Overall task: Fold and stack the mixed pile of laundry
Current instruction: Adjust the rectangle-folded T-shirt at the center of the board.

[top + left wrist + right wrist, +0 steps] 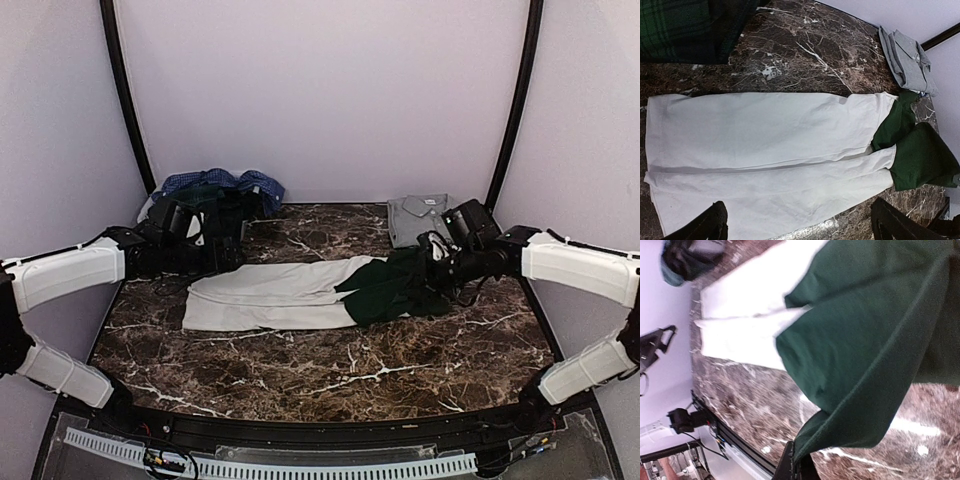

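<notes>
Right gripper [796, 466] is clamped on the green sleeve [865, 340] hem, right-centre of the top view. Left gripper [805, 224] hangs with jaws wide apart over the other end. Tee [270, 295] lies flat mid-table, long axis left-right, sleeves nearer the right arm; pile [220, 185] upper left.

A: What do the things lie on?
B: A table [330, 370] of dark brown marble with white veins.
A: And around it?
B: Plain pale lilac walls [320, 90] at 9, 12 and 3 o'clock. A black pole [125, 90] curves up at 11 o'clock, a second pole [517, 100] at 1 o'clock. A white slotted strip [300, 468] runs along 6 o'clock. The light is soft and even.
</notes>
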